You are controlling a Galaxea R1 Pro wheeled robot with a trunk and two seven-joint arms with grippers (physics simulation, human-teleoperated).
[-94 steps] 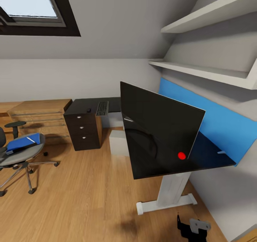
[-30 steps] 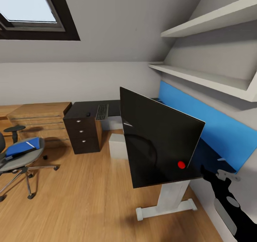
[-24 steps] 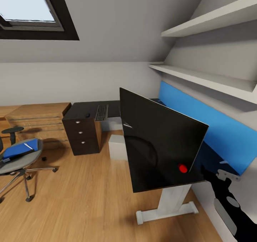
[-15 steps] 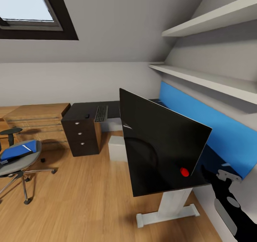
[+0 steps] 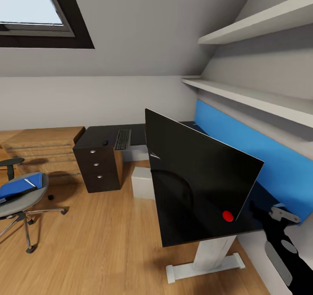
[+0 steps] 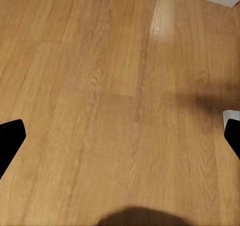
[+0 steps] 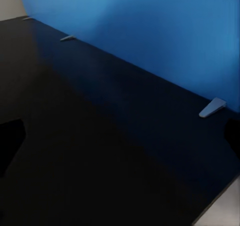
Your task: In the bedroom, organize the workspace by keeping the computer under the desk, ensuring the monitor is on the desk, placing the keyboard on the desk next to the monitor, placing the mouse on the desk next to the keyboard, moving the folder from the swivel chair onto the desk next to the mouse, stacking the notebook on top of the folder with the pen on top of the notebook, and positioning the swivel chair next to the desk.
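Observation:
The black monitor point(image 5: 195, 182) stands on the near end of the black desk point(image 5: 256, 199), which has a blue back panel point(image 5: 243, 147). Farther along the desk lie the keyboard point(image 5: 123, 139) and the small mouse point(image 5: 104, 142). A white computer box point(image 5: 142, 182) sits on the floor beneath the desk. At the left, the grey swivel chair point(image 5: 21, 197) carries the blue folder point(image 5: 19, 185) with a white strip on it. My right gripper point(image 7: 120, 136) is open over the desk top. My left gripper point(image 6: 120, 136) hangs open above the wood floor.
A dark drawer unit point(image 5: 98, 166) supports the desk's far part. A wooden chest of drawers stands along the back wall. White shelves point(image 5: 252, 95) hang above the desk. The desk's white foot point(image 5: 204, 264) rests on the floor. My right arm point(image 5: 280, 243) rises at the desk's near end.
The camera has moved closer, so the chair sits nearer the left edge. My right arm has risen from the floor to the desk's end.

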